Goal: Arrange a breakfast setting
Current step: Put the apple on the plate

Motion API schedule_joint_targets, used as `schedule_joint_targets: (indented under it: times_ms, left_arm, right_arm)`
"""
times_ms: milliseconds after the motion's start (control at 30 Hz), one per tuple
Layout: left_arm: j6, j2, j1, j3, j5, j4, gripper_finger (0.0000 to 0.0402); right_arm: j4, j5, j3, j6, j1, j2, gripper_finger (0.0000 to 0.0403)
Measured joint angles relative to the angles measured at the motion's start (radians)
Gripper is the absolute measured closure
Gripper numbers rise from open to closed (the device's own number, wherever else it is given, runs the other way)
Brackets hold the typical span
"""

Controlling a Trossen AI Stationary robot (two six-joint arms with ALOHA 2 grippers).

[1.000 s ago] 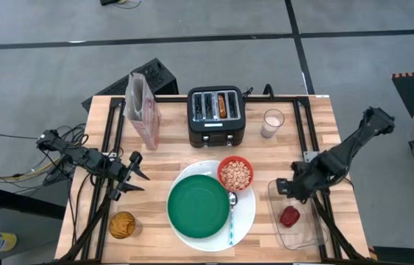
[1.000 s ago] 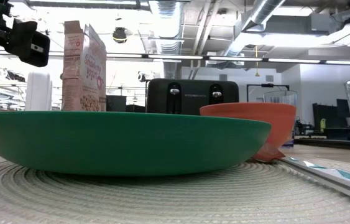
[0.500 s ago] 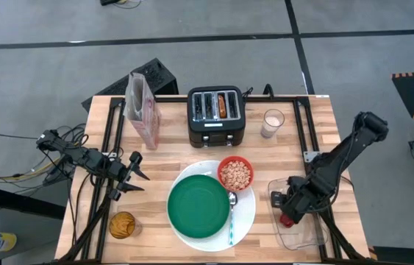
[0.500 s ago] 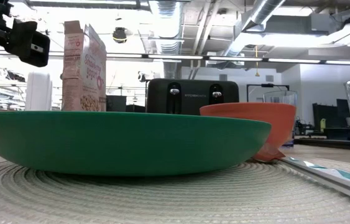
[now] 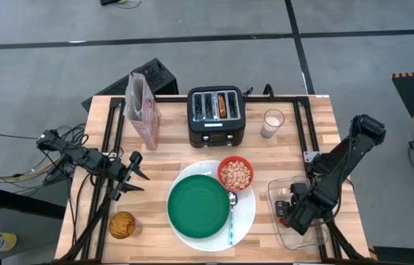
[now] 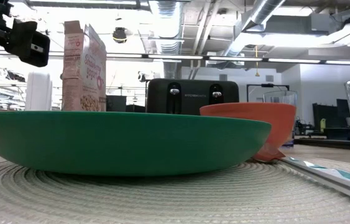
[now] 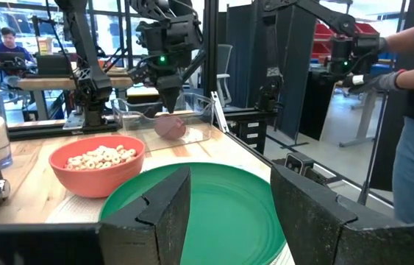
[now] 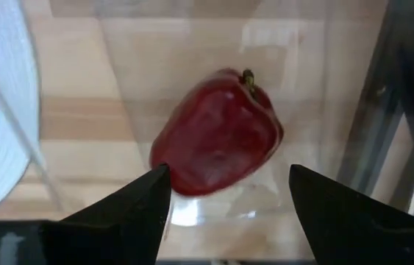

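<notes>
The green plate lies on the large white plate. The red bowl of cereal sits on the white plate's far rim, and the teal-handled spoon lies along its right side. A toasted bagel stands in a toaster slot. The red food piece lies on the floor of the clear tray. My right gripper hangs over it, pointing down and open, with one finger on either side above it. My left gripper waits open at the table's left.
The black toaster stands at the far middle, with a cereal box to its left and a glass of milk to its right. A glass of orange drink stands near the front left. People show in the room beyond the table.
My right gripper has gone toward the table's near edge and down. It has moved from the tray's far end to a place over the red food piece, tipping to point more steeply down. The red piece has not moved.
</notes>
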Motion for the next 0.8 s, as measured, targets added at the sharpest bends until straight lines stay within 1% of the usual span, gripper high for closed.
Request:
schedule_joint_targets:
  times_ms: [367, 567, 800]
  left_arm:
    - [0.0, 0.0, 0.0, 0.0, 0.0, 0.0, 0.0226]
    - [0.0, 0.0, 0.0, 0.0, 0.0, 0.0, 0.0226]
    - [0.0, 0.0, 0.0, 0.0, -0.001, 0.0, 0.0226]
  right_arm:
    - [0.028, 0.007, -0.013, 0.005, 0.0, 0.105, 0.0105]
    - [0.032, 0.003, -0.01, 0.0, 0.0, 0.133, 0.0105]
    - [0.077, -0.017, -0.011, 0.014, 0.0, 0.134, 0.0103]
